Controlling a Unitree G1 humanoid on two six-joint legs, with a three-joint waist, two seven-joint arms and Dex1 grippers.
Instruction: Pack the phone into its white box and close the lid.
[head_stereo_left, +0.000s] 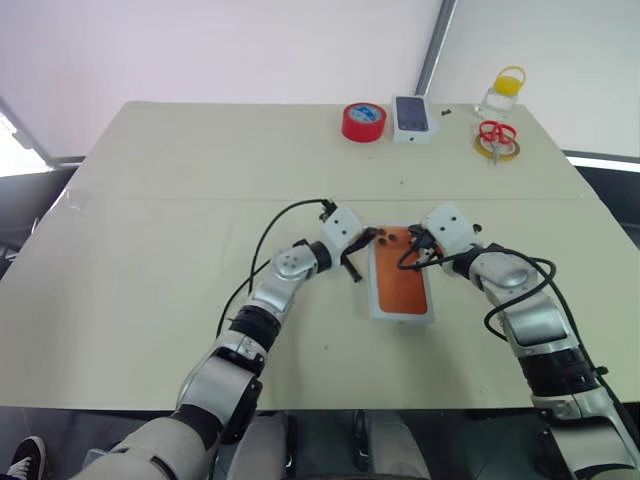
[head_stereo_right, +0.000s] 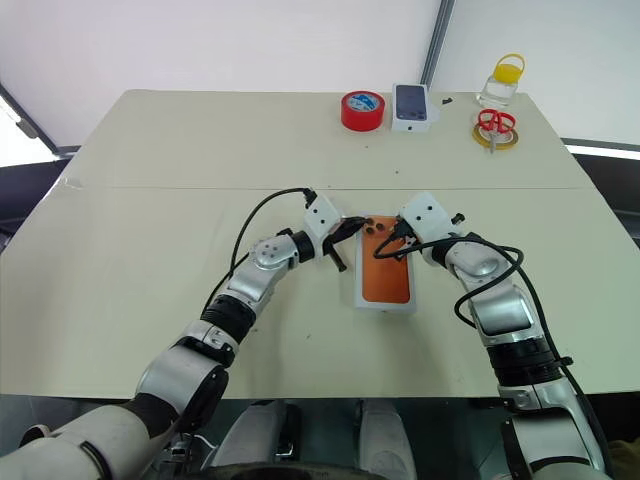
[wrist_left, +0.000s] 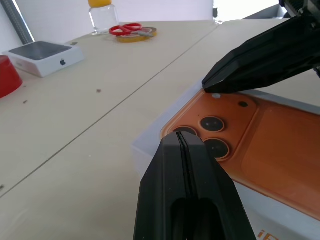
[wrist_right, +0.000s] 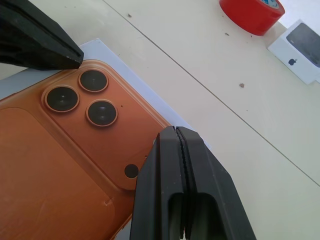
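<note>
The white box, an orange phone back pictured on its lid, lies closed near the middle of the table (head_stereo_left: 180, 200), long axis running from the near edge to the far edge, the pictured three-lens camera cluster at the far end. The left hand (head_stereo_left: 361, 245) and right hand (head_stereo_left: 412, 252), both with fingers pressed closed and holding nothing, reach in about level from either side, tips at the box's far corners

White box (head_stereo_left: 402, 281) lies flat, lid on, its pictured orange phone's camera cluster at the far end.
</note>
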